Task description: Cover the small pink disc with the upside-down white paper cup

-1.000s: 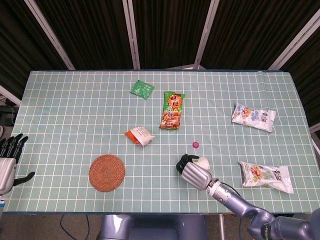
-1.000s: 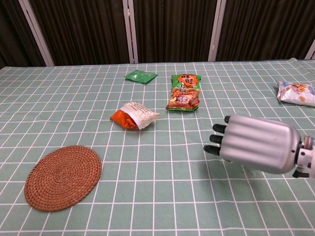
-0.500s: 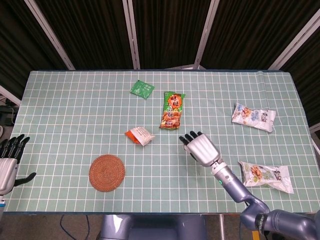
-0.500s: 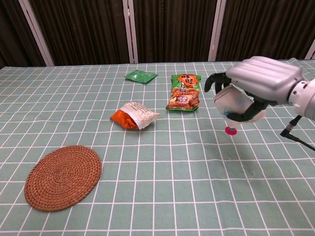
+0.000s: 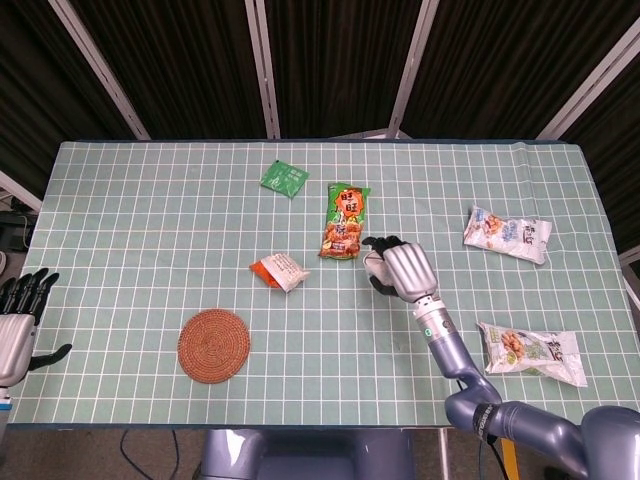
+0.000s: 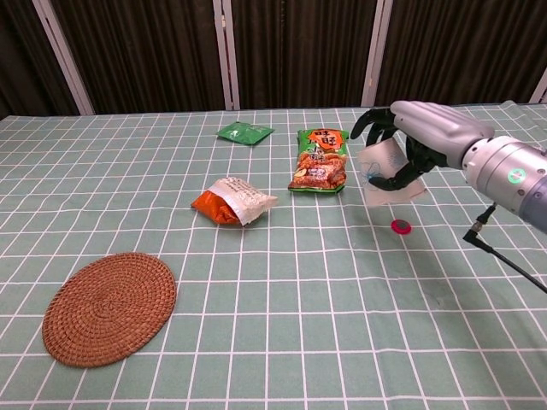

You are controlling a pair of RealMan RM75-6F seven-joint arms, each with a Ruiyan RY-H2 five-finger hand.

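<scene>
My right hand (image 6: pixel 419 137) grips the white paper cup (image 6: pixel 389 173) in the air, above and just beyond the pink disc (image 6: pixel 400 226) lying uncovered on the tabletop (image 6: pixel 282 299).

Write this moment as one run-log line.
right hand: holds white paper cup aloft | pink disc: uncovered on table | left hand: idle, open

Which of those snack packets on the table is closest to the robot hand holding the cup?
The tall green-and-orange packet, lying just left of the right hand. The other packets lie farther off.
</scene>
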